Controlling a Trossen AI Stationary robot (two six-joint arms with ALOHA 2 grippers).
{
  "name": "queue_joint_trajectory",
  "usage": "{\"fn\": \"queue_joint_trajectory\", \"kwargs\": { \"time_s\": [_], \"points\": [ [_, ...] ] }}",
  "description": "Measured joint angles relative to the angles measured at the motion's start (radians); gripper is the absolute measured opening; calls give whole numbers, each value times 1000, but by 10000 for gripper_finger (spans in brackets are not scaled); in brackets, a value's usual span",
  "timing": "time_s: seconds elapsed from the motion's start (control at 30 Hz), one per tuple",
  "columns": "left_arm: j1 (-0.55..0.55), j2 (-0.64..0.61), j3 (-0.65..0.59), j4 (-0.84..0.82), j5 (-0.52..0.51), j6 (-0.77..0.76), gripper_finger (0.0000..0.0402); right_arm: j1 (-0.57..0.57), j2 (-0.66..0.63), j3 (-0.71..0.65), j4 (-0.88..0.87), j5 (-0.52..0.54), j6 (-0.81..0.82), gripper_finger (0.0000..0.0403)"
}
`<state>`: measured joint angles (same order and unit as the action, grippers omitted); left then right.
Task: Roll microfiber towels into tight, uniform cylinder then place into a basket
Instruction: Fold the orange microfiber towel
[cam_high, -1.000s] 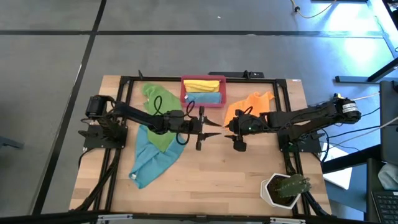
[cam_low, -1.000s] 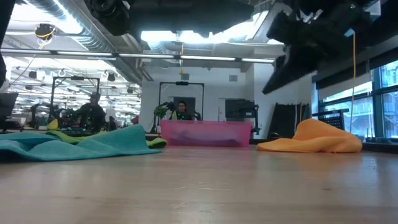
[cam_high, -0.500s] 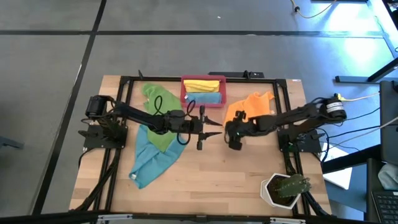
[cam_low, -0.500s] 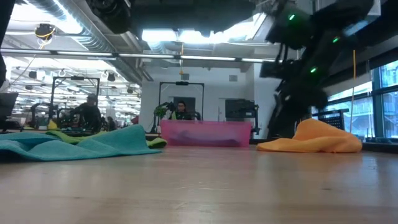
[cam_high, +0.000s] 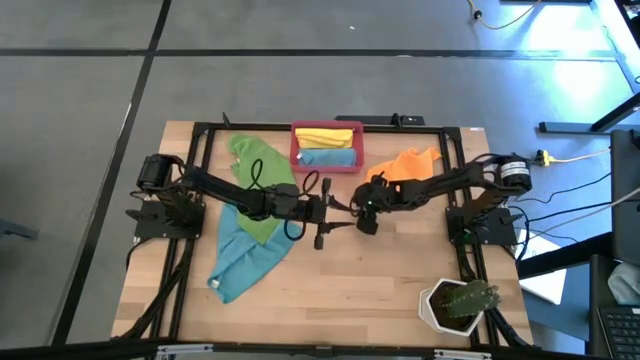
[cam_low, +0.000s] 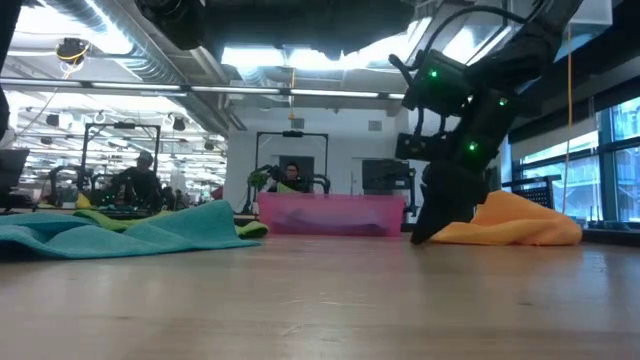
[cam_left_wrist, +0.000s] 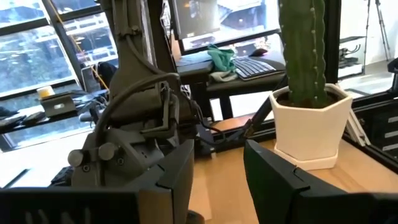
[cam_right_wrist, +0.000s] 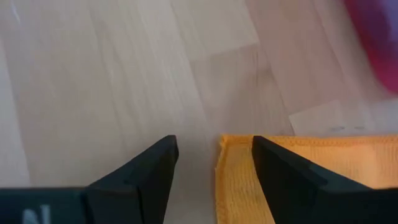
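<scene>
The right gripper (cam_right_wrist: 208, 180) hangs open and empty, straddling the near corner of the orange towel (cam_high: 405, 163) right of the basket (cam_high: 326, 147). The left gripper (cam_high: 340, 209) waits mid-table, partly open, empty.

I see the basket (cam_high: 326, 148) at the table's (cam_high: 340, 290) far edge, middle, with two rolled towels (cam_high: 328, 147) in it. Left of it lie two spread towels (cam_high: 250, 225), overlapping. Right of it sits a crumpled towel (cam_high: 408, 163). The plant pot (cam_high: 455, 305) stands at the near right corner.
</scene>
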<state>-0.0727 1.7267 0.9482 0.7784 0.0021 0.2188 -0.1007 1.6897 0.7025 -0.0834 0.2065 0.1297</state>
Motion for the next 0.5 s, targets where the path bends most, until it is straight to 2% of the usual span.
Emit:
{"fn": "queue_joint_trajectory", "kwargs": {
  "time_s": [0.27, 0.37, 0.5],
  "points": [
    [0, 0, 0, 0, 0, 1, 131, -3, 11, 0, 2, 2, -31, 211],
    [2, 0, 0, 0, 0, 1, 131, -3, 12, -1, 2, 0, -38, 182],
    [2, 0, 0, 0, 0, 1, 131, -2, 13, -2, 11, -8, -61, 121]
  ]
}}
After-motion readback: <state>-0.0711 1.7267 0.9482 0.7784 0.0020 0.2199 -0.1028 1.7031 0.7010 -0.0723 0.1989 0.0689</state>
